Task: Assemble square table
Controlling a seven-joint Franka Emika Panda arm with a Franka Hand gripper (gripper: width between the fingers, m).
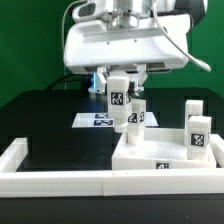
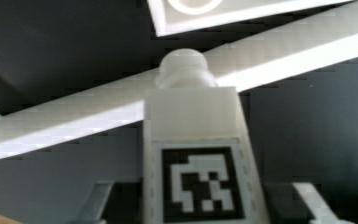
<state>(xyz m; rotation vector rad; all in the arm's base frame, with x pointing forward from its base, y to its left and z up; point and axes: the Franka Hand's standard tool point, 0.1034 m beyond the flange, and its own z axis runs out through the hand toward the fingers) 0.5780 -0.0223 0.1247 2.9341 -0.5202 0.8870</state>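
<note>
Gripper (image 1: pixel 118 92): clamped on a white leg block (image 1: pixel 118 100), one finger on each side; in the wrist view the fingers (image 2: pixel 311 203) flank the block's lower sides.
Held leg block: upright, tag facing the exterior camera, hanging at frame centre above the slab; its lower end sits just to the left of a second leg (image 1: pixel 132 119), below that leg's top. I cannot tell whether the two touch.
Wrist view: the held leg (image 2: pixel 199 140) fills the centre, its rounded tip pointing away from the camera, tag near the bottom edge.
Square slab (image 1: pixel 160 155): lying flat, lower right of the exterior view, against the white rail (image 1: pixel 60 180).
Other legs: two tagged blocks (image 1: pixel 197 135) standing on the slab's far right side, close together.
Marker board (image 1: pixel 97 120): flat on the black tabletop (image 1: pixel 45 110) behind the slab, centre of frame, partly hidden by the legs.
Rail: runs along the bottom edge and up the lower left corner.
</note>
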